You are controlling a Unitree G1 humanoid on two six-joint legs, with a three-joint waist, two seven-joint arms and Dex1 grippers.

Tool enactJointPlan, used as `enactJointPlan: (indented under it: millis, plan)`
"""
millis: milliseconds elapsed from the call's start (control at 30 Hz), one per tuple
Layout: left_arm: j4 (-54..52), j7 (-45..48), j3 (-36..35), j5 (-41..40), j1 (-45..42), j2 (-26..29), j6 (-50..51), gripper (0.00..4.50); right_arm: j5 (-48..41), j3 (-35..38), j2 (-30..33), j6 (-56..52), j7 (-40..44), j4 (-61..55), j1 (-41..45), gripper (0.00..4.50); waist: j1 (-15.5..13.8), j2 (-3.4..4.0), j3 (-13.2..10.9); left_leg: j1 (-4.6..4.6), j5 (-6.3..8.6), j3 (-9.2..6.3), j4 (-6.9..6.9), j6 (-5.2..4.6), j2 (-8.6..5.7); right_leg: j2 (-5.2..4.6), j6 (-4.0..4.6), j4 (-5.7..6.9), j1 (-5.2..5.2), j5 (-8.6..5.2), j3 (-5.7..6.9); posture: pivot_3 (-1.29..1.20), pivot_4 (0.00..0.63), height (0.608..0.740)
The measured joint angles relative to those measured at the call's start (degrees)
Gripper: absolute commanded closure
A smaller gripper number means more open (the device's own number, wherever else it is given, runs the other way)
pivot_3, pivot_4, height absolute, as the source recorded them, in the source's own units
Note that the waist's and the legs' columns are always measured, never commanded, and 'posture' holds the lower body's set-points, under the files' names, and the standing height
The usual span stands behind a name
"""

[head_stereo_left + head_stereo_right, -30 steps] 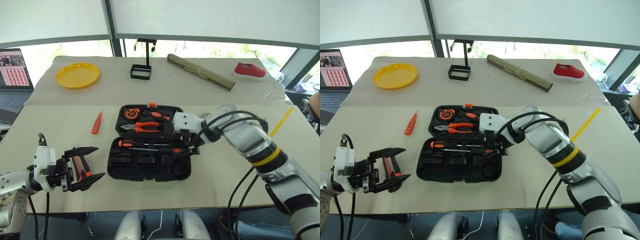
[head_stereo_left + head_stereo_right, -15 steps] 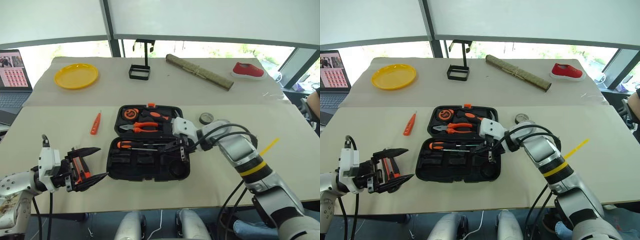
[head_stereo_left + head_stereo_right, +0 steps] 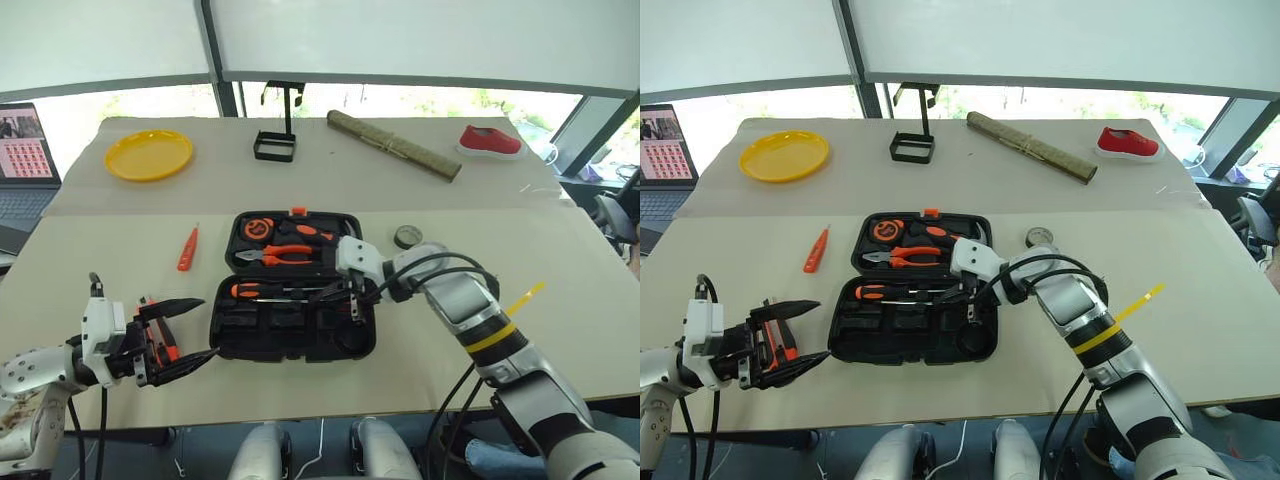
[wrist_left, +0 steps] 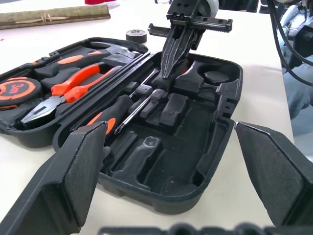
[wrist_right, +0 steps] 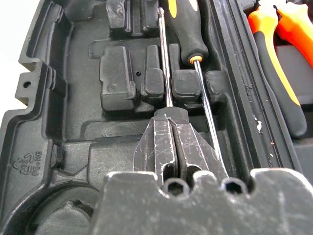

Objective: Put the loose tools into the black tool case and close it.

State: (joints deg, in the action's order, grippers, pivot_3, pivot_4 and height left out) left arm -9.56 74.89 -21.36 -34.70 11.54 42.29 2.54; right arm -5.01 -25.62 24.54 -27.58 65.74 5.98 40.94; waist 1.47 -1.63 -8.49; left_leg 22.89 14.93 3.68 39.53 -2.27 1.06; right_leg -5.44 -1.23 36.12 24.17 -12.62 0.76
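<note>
black plastic hinged tool case (image 3: 262,338): opened flat near the middle of the beige table (image 3: 90,260), both halves facing up so that the moulded slots take tools from above. far half: holds orange-handled steel pliers (image 3: 285,253) and a round orange tape measure (image 3: 260,228), already seated. near half: holds two orange-and-black-handled screwdrivers, one (image 3: 265,291) lying along the hinge side, the second (image 5: 166,73) beside it with its shaft running under the right gripper (image 3: 354,305). right gripper: black fingers pressed together, pinching nothing, tips lowered into the near half at the handle end of the second screwdriver; probably closed to act as one blunt pusher and snap the tool into its clips, though contact cannot be confirmed. left gripper (image 3: 205,326): spread wide, parked near the front left edge of the table, well apart from the case, aimed at the near half; probably held clear to keep the right arm's path free. orange-and-black utility knife (image 3: 158,340), by the look of it: seen at the base of the left fingers; cannot tell whether carried. still loose on the table: small all-orange tester screwdriver (image 3: 188,250) to the left of the case, and small dark tape roll (image 3: 407,236) just beside its far right corner. leave the lid open until these are stowed.
</note>
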Motion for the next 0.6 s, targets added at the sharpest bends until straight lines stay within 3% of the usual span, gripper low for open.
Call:
enactJointPlan:
  millis: [133,167,233,400,533,600]
  plan:
    - [-1.2,-2.4,-1.2,-0.1,1.4,-1.1,0.0,0.0,-1.5,2.0,-0.7,-1.0,-0.7,-2.5,-2.3,4.42,0.0,-0.01,0.0,0.01,-0.05,-0.01,-0.19,0.09,0.02,0.01,0.08,-0.01,0.08,-0.01,-0.01,0.0,0.15,0.74]
    - [-1.3,-3.3,-2.2,-0.3,2.1,-1.5,0.0,0.0,-3.3,3.6,-1.0,-0.9,-0.8,-3.6,-3.9,3.9,0.0,-0.01,0.0,0.07,-0.06,-0.01,-0.25,0.1,0.01,0.0,0.09,-0.03,0.14,-0.01,-0.01,0.0,0.15,0.74]
    - [-1.3,-6.0,-6.2,-1.4,4.8,-2.6,0.2,0.0,-9.5,9.2,-0.5,-1.0,0.1,-8.7,-8.8,3.42,-0.3,-0.01,0.0,0.22,-0.06,-0.02,-0.36,0.12,0.0,-0.05,0.08,-0.08,0.27,-0.01,0.02,0.0,0.15,0.74]
    - [-0.5,-10.3,-16.1,-3.8,11.0,-5.2,0.6,0.0,-16.6,20.6,5.7,0.8,0.5,-16.7,-18.5,1.62,-0.8,-0.04,0.0,0.2,-0.02,-0.02,-0.51,0.09,-0.08,-0.25,-0.01,-0.4,0.13,-0.03,0.15,0.0,0.15,0.74]
    - [2.4,-16.9,-22.7,-3.3,14.0,-9.1,-0.3,0.0,-22.3,29.1,3.4,10.2,2.8,-16.6,-27.0,0.32,-0.9,-0.07,0.0,0.14,-0.02,-0.01,-0.52,0.09,-0.07,-0.18,-0.03,-0.43,0.05,-0.05,0.1,0.0,0.15,0.74]
    - [3.6,-20.6,-24.4,-1.6,14.7,-9.4,-0.2,0.0,-23.9,32.4,2.3,13.7,2.5,-16.5,-28.5,0.07,-0.8,-0.08,0.0,0.1,-0.02,0.01,-0.52,0.09,-0.06,-0.13,-0.04,-0.4,0.05,-0.06,0.05,0.0,0.15,0.74]
